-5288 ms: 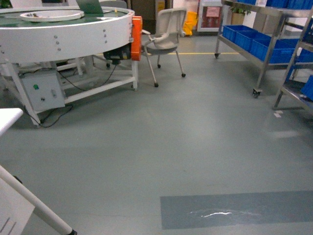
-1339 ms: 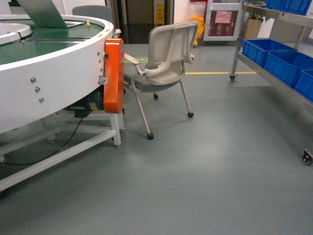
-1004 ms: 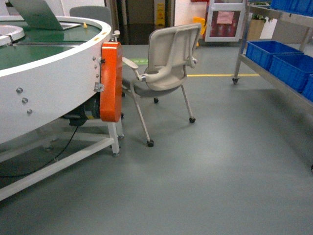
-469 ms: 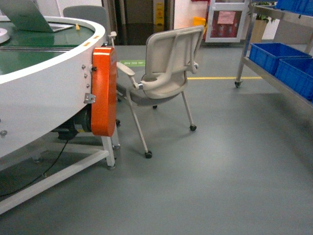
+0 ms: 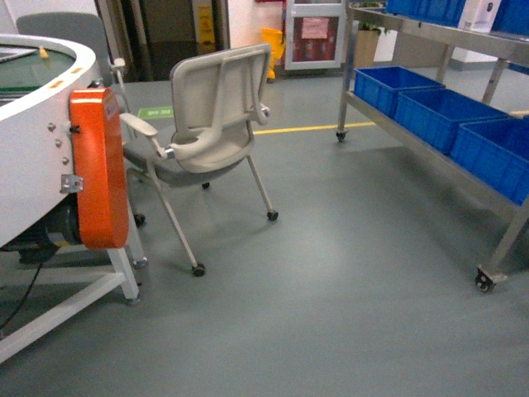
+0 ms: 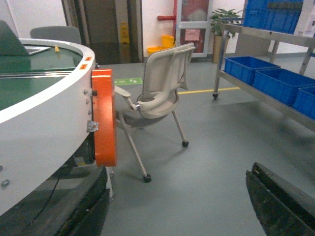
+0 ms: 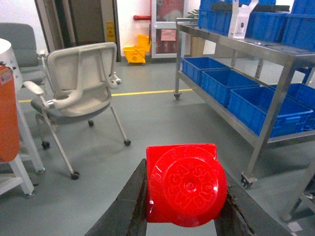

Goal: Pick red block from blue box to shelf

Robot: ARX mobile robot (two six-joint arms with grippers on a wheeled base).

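Note:
The red block, a glossy brick with its round stud facing the camera, fills the bottom of the right wrist view. My right gripper is shut on it, one dark finger pressed on each side. My left gripper hangs open over bare floor with nothing between its fingers. The stainless-steel shelf runs along the right of the head view and also shows in the right wrist view. The blue box is out of view. Neither gripper appears in the head view.
The white round conveyor table with an orange guard stands at the left. A grey wheeled chair sits beside it. Dark blue crates fill the shelf's lower tier, and a shelf caster rests on the grey floor.
The head view has swung to the right: the conveyor table and chair have slid left, and more of the shelf with its blue crates has come in at the right.

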